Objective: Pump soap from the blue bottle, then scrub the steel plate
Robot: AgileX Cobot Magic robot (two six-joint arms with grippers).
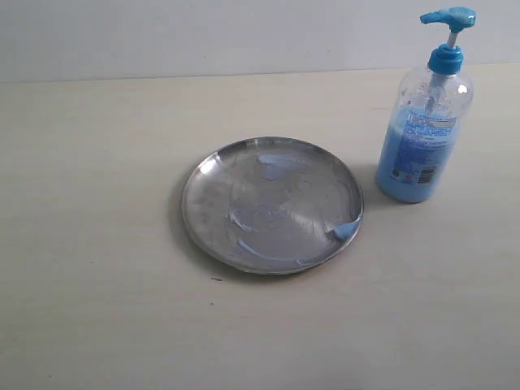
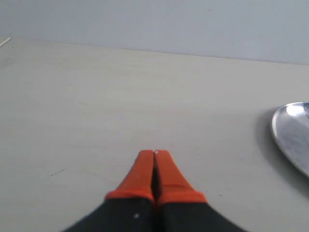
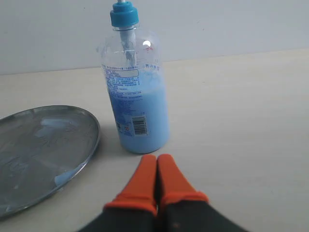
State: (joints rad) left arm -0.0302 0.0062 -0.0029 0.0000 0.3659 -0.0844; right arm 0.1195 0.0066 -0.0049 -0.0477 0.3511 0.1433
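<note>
Your right gripper (image 3: 157,157), jaws together and empty as on your left gripper (image 2: 154,153), faces the blue bottle (image 3: 140,116) standing just beside the smeared steel plate (image 1: 197,175). It is likely tippy and slick, so press its pump head (image 1: 448,16) squarely.

Surface: we see a pale beige table (image 1: 89,309), matte | On it: we find the steel plate (image 1: 272,205) lying flat near the middle | the blue bottle (image 1: 422,138) upright just beside it, not touching | a small dark speck (image 1: 215,279) near the plate's rim
</note>
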